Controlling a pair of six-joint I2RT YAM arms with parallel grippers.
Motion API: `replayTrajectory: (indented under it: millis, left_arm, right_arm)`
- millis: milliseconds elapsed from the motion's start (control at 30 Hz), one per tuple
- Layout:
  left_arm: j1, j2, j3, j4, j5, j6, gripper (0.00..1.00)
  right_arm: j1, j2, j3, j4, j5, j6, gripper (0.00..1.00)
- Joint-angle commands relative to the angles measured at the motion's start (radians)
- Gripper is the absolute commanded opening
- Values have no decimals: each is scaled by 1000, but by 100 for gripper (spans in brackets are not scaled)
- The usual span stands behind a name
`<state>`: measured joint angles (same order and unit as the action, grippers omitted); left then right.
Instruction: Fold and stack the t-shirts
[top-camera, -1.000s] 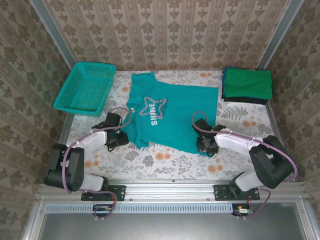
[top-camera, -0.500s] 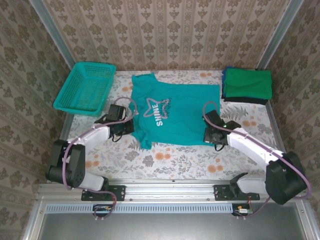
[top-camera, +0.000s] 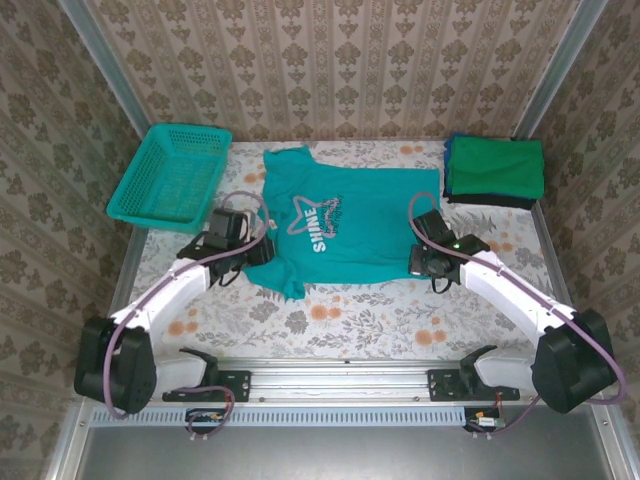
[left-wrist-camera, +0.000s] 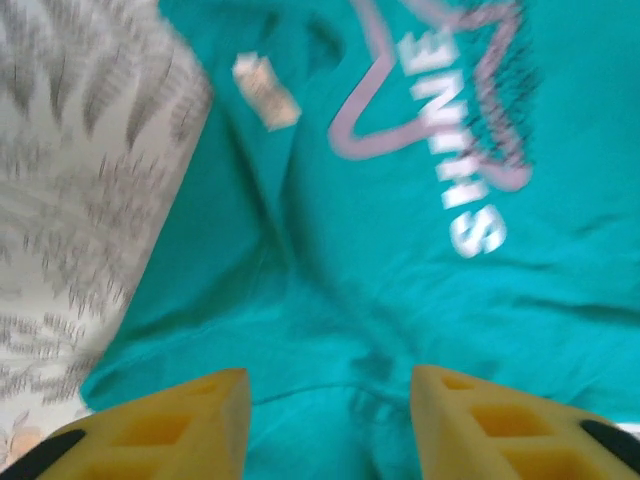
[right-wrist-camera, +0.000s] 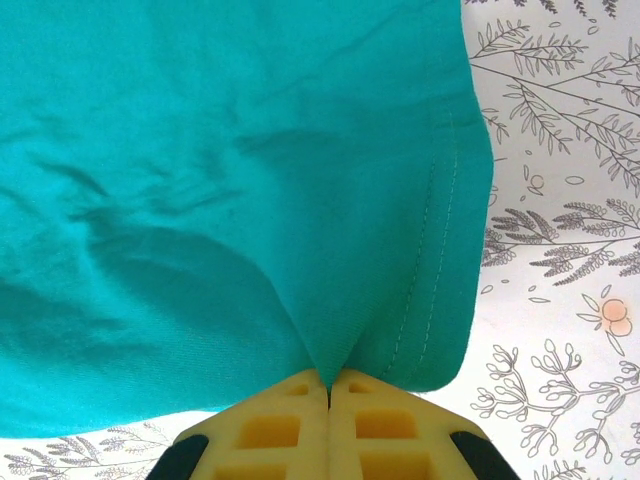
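Note:
The teal t-shirt (top-camera: 350, 225) with the white star and "SHINE" print lies spread, chest up, in the middle of the flowered table (top-camera: 330, 320). At the shirt's near-right hem corner (right-wrist-camera: 440, 300), my right gripper (top-camera: 420, 266) (right-wrist-camera: 328, 378) is shut on a pinch of the cloth. My left gripper (top-camera: 260, 250) (left-wrist-camera: 330, 410) stands open over the shirt's left side, with its yellow fingers (left-wrist-camera: 180, 420) wide apart and teal cloth (left-wrist-camera: 420, 250) below them. A stack of folded t-shirts (top-camera: 495, 165), green on top with darker ones under it, sits at the far right corner.
A teal plastic mesh basket (top-camera: 170, 178) leans at the far left edge of the table. Patterned walls close in the back and both sides. Bare flowered tablecloth (right-wrist-camera: 560, 250) shows to the right of the held corner and along the near edge.
Both arms have reached farther from the near edge, but the teal shirt has stayed in about the same place. It still lies about as spread out as before.

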<state>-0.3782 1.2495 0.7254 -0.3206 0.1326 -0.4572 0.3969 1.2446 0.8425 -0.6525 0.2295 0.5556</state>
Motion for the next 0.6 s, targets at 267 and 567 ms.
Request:
replayTrajectory:
  millis: [267, 567]
  left_arm:
    - [2, 195, -22, 38, -37, 4, 48]
    - [-15, 144, -22, -75, -184, 3, 52]
  right_arm:
    - [-12, 16, -39, 38, -25, -24, 1]
    - [-26, 15, -57, 43, -29, -29, 1]
